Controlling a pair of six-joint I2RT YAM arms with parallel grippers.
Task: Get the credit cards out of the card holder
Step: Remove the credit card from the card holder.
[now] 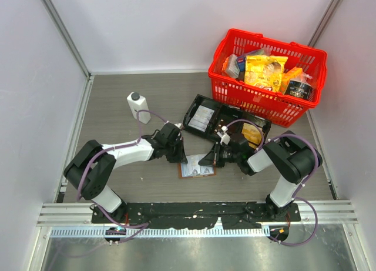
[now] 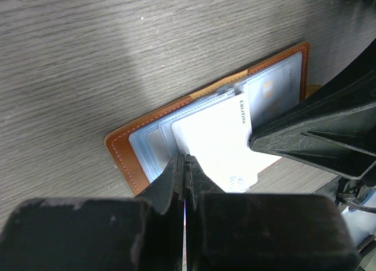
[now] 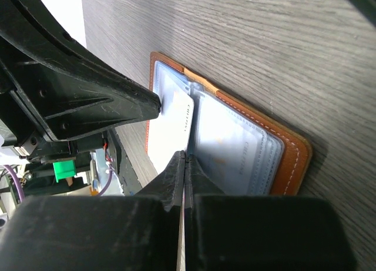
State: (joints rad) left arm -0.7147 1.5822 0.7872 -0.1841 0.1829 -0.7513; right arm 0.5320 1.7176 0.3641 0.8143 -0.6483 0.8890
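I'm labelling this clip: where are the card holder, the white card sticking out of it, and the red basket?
card holder (image 2: pixel 118 145): left wrist view, brown leather border.
white card (image 2: pixel 214 133): left wrist view, its bare face.
red basket (image 1: pixel 264 100): top external view, front wall.

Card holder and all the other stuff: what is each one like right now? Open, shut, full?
card holder: open, flat on the table
white card: partly out of its pocket
other cards: tucked in their pockets
left tool: shut, tips at the white card
right tool: shut, tip on the holder's inside
red basket: upright, full of packets
white bottle: upright, cap on
black tray: something pale in one compartment
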